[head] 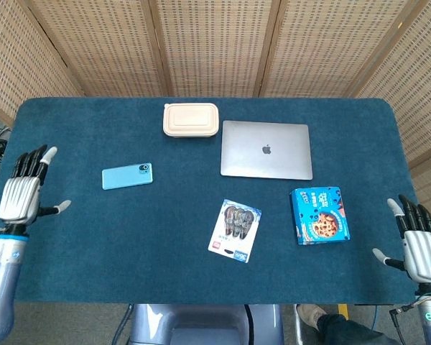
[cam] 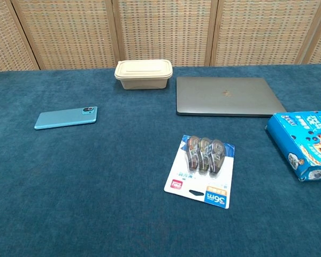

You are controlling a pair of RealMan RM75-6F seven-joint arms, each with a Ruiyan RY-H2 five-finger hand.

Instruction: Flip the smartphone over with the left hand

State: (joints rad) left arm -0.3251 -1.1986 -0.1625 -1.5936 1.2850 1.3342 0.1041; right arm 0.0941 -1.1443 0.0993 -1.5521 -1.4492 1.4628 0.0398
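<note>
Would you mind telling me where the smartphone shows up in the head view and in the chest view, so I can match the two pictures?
Head view: the smartphone lies left of centre on the blue table, camera side up.
Chest view: the smartphone lies at the left, in the middle distance.
Shared landmark: the beige lidded container sits beyond it and to its right in both views.

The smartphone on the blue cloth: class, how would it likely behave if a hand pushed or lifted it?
The smartphone looks like a thin rigid slab, so it probably stays stiff. Lying flat, back up, it should slide, not roll. Its glossy shell may be slippery.
</note>
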